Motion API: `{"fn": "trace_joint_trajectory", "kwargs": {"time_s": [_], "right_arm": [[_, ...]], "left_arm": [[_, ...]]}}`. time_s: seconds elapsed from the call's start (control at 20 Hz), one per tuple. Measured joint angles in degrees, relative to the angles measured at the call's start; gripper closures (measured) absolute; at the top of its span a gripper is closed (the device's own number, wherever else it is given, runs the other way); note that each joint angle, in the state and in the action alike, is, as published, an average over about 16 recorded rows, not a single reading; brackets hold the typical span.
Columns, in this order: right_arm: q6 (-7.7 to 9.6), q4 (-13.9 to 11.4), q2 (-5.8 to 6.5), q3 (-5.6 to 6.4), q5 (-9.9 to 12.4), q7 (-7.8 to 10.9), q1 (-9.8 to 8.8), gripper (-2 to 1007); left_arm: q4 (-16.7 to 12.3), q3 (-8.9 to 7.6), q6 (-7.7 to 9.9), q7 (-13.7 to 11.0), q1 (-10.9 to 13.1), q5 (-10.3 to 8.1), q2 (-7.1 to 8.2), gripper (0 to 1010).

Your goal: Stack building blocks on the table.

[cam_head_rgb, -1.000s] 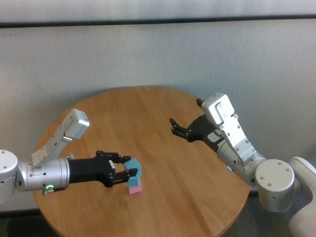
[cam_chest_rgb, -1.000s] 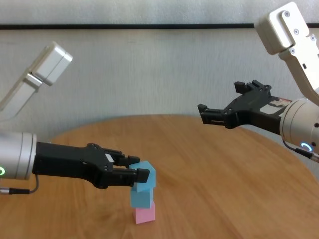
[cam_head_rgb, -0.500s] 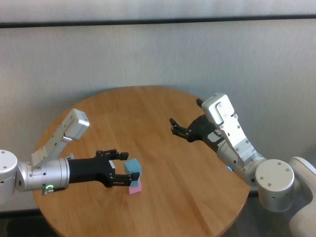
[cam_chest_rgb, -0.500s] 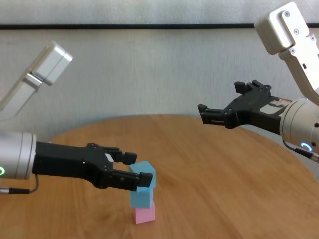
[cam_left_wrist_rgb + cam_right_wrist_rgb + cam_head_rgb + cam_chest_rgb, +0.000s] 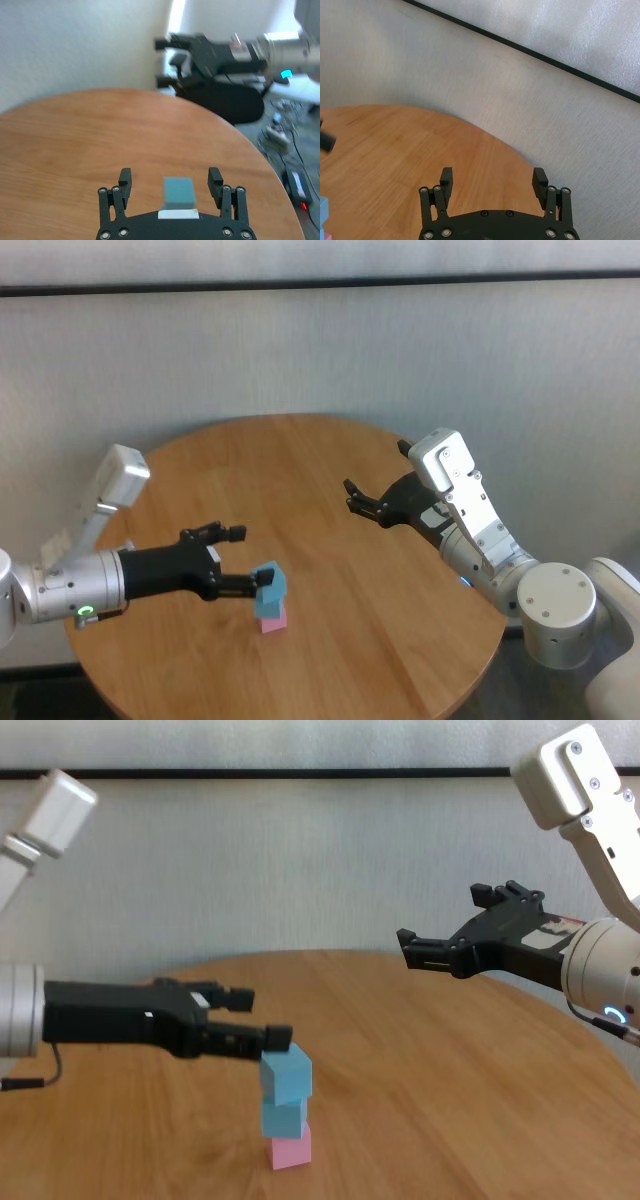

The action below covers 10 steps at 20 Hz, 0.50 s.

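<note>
The three building blocks stand in one stack on the table (image 5: 330, 465): a pink cube (image 5: 290, 1152) at the bottom, a light blue cube (image 5: 283, 1118) on it, and a second light blue cube (image 5: 288, 1073) on top, turned a little askew. The top cube also shows in the head view (image 5: 270, 583) and the left wrist view (image 5: 179, 192). My left gripper (image 5: 262, 1017) is open and empty, just left of the top cube, a little above its height. My right gripper (image 5: 440, 925) is open and empty, held high over the table's right side.
The round wooden table (image 5: 430, 1050) has a grey wall behind it. The left wrist view shows an office chair (image 5: 225, 97) and cables on the floor beyond the table edge. The stack's edge (image 5: 322, 209) shows in the right wrist view.
My left gripper has opened, let go of the top blue cube and drawn back to the left. The cube stays on the stack. The right arm has not moved.
</note>
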Motion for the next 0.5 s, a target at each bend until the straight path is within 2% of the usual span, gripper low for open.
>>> {"fn": "trace_joint_trajectory", "kwargs": {"time_s": [0.25, 0.5], "right_arm": [[0.0, 0.0, 0.0, 0.0, 0.0, 0.0, 0.0, 4], [0.0, 0.0, 0.0, 0.0, 0.0, 0.0, 0.0, 4]], "left_arm": [[-0.6, -2.76, -2.03, 4.9, 1.1, -1.76, -0.45, 10], [-0.9, -4.83, -3.8, 9.1, 1.8, -2.51, -1.04, 10]]}}
